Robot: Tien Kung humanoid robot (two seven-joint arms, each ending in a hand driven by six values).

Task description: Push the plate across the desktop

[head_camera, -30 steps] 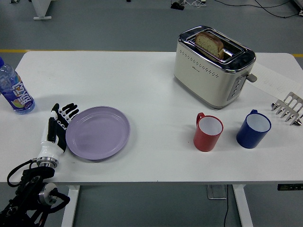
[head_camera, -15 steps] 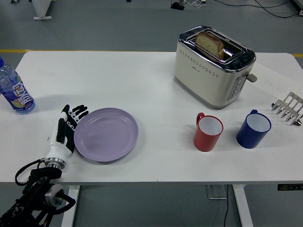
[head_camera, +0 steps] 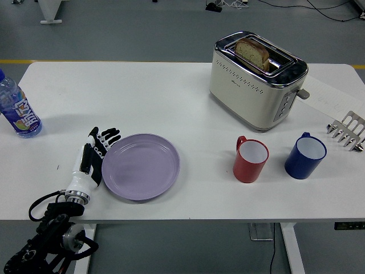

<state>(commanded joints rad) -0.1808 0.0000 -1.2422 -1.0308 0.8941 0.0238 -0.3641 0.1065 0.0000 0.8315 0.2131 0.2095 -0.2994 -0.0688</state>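
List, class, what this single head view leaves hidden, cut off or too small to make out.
- Blue plastic drink bottle: its top is cut off by the picture's left edge.
- Silver metal rack: its right part runs past the right edge.
- Slice of bread: its lower half is hidden inside the cream toaster.
- Right hand: not in view.

White table carries: lilac plate near front left, blue bottle far left, toaster, red mug, blue mug, metal rack right edge.
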